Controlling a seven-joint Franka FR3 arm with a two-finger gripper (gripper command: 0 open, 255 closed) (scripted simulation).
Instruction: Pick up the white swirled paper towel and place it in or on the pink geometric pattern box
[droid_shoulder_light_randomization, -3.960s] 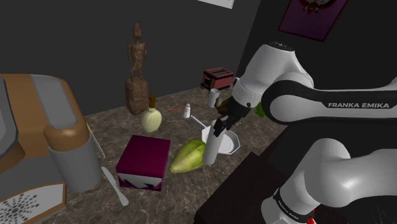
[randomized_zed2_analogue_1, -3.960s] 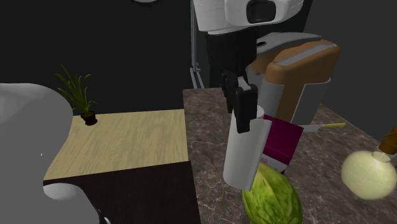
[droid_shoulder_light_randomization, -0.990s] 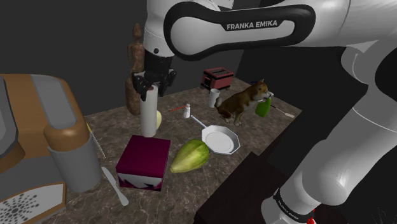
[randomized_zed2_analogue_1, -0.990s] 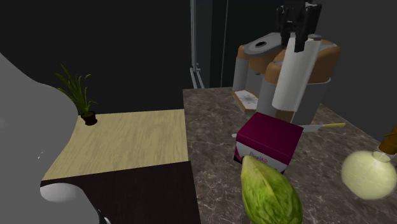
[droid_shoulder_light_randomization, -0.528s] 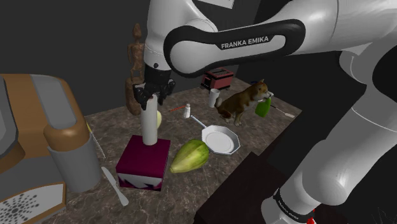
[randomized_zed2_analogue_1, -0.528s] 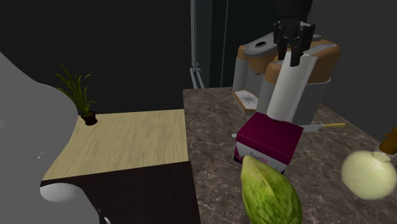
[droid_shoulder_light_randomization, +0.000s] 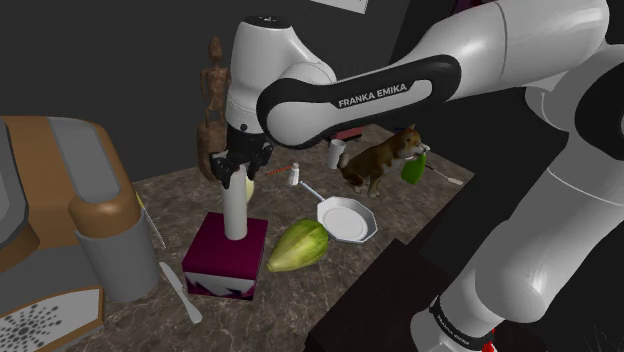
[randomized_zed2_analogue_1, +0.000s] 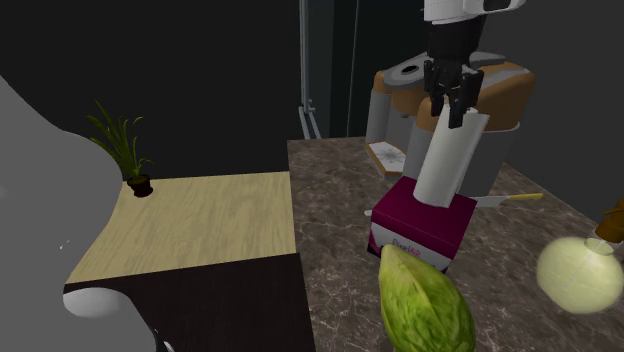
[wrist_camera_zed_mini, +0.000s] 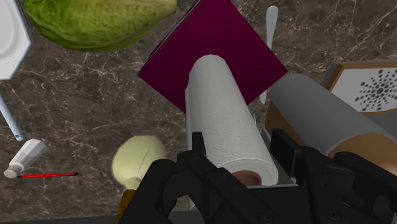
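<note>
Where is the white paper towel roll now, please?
Shoulder view, left of centre: the white paper towel roll stands upright on the dark pink box, held by the gripper.

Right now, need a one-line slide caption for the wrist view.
Black gripper clasps a white paper towel roll, its far end at the magenta box top, above a marbled counter.
</note>
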